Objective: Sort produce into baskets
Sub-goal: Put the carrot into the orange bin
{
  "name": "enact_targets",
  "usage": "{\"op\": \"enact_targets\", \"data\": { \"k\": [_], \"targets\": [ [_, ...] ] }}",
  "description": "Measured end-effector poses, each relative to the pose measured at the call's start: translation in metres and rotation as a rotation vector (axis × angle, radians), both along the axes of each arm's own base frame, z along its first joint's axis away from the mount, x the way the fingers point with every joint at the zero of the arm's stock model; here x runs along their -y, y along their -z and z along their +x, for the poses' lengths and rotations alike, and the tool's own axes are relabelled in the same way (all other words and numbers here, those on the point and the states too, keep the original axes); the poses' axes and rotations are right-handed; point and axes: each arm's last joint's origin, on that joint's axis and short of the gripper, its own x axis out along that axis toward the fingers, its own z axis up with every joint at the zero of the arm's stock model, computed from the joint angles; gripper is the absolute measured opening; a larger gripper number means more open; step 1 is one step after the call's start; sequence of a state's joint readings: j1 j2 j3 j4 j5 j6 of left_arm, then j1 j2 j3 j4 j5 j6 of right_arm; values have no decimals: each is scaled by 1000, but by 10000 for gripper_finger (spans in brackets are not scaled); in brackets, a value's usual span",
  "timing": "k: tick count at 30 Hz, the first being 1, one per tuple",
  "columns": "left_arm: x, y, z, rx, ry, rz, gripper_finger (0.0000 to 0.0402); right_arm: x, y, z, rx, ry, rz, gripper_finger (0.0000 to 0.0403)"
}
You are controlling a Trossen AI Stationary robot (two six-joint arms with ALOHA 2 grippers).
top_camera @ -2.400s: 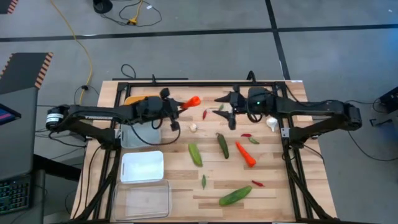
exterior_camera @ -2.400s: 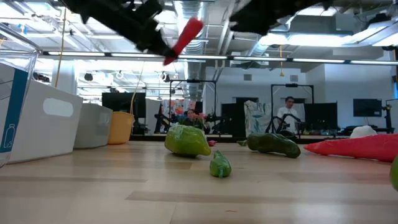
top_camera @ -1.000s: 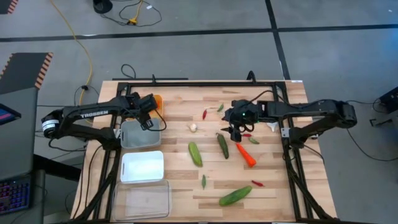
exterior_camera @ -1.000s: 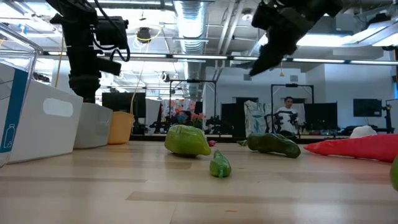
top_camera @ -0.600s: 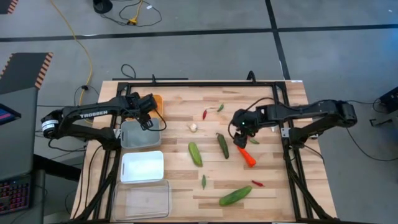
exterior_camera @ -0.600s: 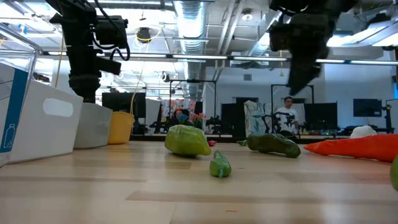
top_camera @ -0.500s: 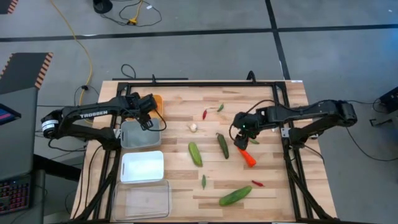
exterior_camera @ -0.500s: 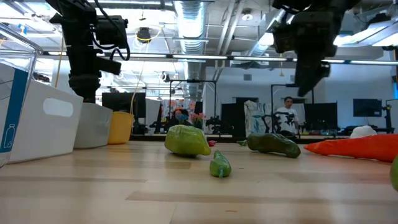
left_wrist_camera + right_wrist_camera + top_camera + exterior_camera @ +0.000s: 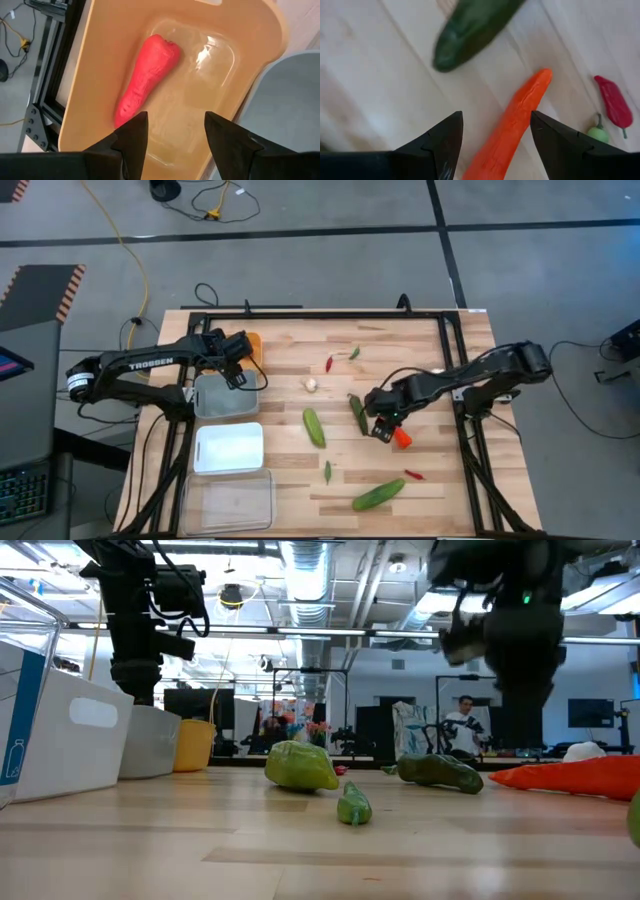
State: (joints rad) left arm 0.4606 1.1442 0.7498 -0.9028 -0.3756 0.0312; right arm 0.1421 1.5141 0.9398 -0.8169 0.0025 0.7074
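Observation:
My left gripper (image 9: 238, 368) hangs open over the yellow-orange basket (image 9: 95, 75) at the table's far left. An orange-red carrot (image 9: 147, 80) lies on that basket's floor, beyond the fingertips (image 9: 175, 120). My right gripper (image 9: 383, 427) points down, open, over a second carrot (image 9: 515, 125) that lies flat on the table right of centre. Its fingers stand on either side of the carrot's thinner part, above it. In the low view the gripper (image 9: 520, 690) is clear of the carrot (image 9: 585, 775).
Grey (image 9: 225, 395), white (image 9: 228, 447) and clear (image 9: 228, 500) baskets line the left edge. Cucumbers (image 9: 314, 427), (image 9: 357, 412), (image 9: 378, 495), a garlic bulb (image 9: 311, 384) and small chilies (image 9: 329, 364), (image 9: 327, 471), (image 9: 414, 475) lie scattered over the table's middle.
My right gripper has come down and toward the table's near edge, from above the green chili to above the carrot. It has rolled about its own line and tipped until it points straight down, staying open.

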Motion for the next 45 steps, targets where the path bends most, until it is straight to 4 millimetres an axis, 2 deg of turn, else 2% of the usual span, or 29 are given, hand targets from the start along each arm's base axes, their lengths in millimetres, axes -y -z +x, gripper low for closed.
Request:
{"op": "enact_targets", "data": {
  "k": [6, 12, 15, 21, 24, 29, 33, 38, 45],
  "targets": [
    [0, 0, 0, 0, -1, 0, 183, 4, 29, 7, -138, 18, -16, 260],
    [0, 0, 0, 1, -2, 0, 183, 12, 45, 9, -221, 17, -18, 246],
    [0, 0, 0, 1, -1, 1, 183, 14, 47, 10, -227, 1, 11, 211],
    [0, 0, 0, 3, -1, 2, 183, 22, 45, 10, -216, 22, 30, 111],
    [0, 0, 0, 4, -1, 2, 183, 27, 38, 11, -176, 6, 32, 84],
    [0, 0, 2, 29, 14, -26, 183, 38, 25, 12, -76, 4, 35, 86],
    [-1, -1, 5, 61, 44, -21, 183, 49, 8, 14, 54, -3, 33, 107],
    [-4, -12, 11, 96, 71, 7, 183, 62, -17, 23, 319, -78, 16, 106],
    [-7, -44, 26, 275, 119, -8, 183, 79, -55, 44, 744, -264, -201, 103]
  ]
}}
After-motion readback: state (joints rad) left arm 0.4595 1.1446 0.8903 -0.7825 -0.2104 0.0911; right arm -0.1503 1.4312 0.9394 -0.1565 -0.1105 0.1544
